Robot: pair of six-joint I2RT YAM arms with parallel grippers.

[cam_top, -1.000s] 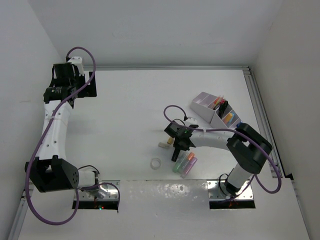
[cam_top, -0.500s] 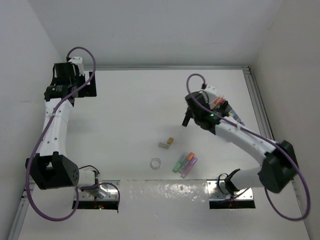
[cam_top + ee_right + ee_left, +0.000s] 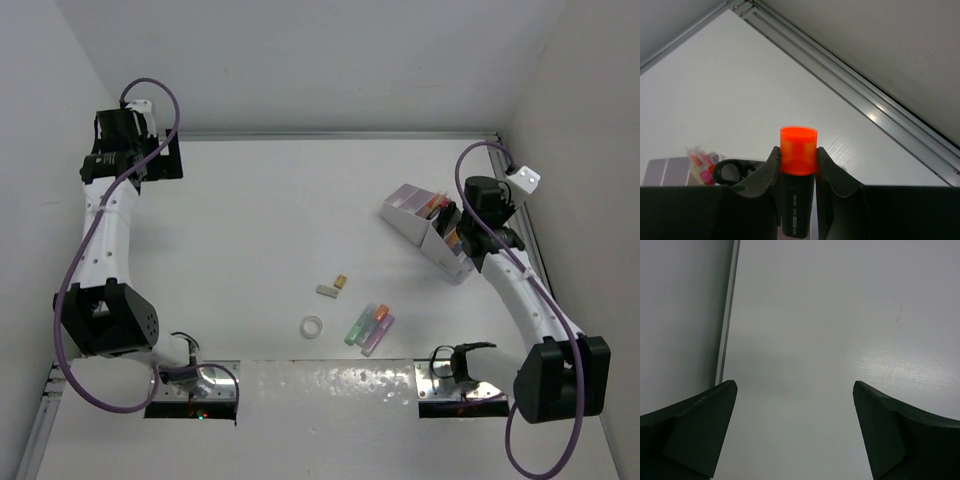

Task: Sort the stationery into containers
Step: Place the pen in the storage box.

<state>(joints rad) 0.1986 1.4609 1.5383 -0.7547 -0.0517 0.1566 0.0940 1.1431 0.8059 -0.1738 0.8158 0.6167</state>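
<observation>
My right gripper [image 3: 798,156] is shut on a black highlighter with an orange cap [image 3: 798,142], held upright over the right end of the pale lilac organizer [image 3: 400,214]. In the top view the right gripper [image 3: 467,235] hangs above the organizer. Black scissor handles [image 3: 733,172] and coloured pens [image 3: 702,162] stand in it. Three pastel highlighters [image 3: 370,326], a clear tape ring [image 3: 313,326] and two beige erasers [image 3: 326,291] lie on the table's middle. My left gripper [image 3: 148,158] is open and empty at the far left corner, its fingers [image 3: 700,425] over bare table.
An aluminium rail [image 3: 850,85] runs along the table's right edge close behind the organizer. The white side walls stand close to both arms. A rail [image 3: 726,320] also borders the table by the left gripper.
My right gripper has lifted the orange-capped highlighter from beside the pastel highlighters and carried it right and back to above the organizer. The left arm has shifted slightly towards the far left corner.
</observation>
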